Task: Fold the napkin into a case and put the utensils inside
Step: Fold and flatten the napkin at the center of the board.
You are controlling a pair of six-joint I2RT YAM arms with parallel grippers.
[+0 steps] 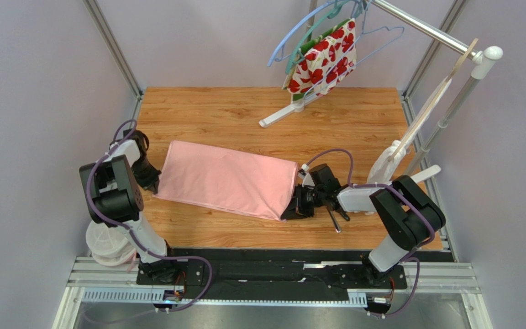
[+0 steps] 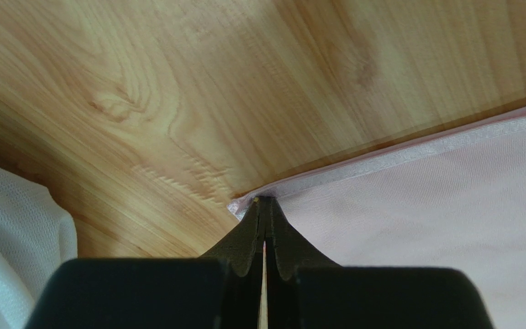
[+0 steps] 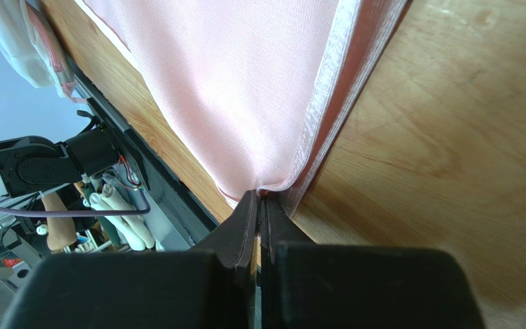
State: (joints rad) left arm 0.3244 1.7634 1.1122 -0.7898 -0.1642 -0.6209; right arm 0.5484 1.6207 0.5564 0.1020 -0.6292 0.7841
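Napkin (image 1: 226, 179) lay as a flat pink oblong at the centre of the wooden table (image 1: 245, 116) in the top view. The left gripper (image 1: 154, 179) sat at its 9 o'clock edge and the right gripper (image 1: 293, 209) at its 4 o'clock corner. A floral cloth (image 1: 324, 62) hung on hangers at 1 o'clock, between pale walls.

The left wrist view showed the left gripper's jaws pinched tight on a hemmed napkin corner, with a white cloth (image 2: 12, 233) at 8 o'clock.

The right wrist view showed the right gripper's jaws clamped on a layered corner. Black arm hardware and cables filled 8 o'clock.
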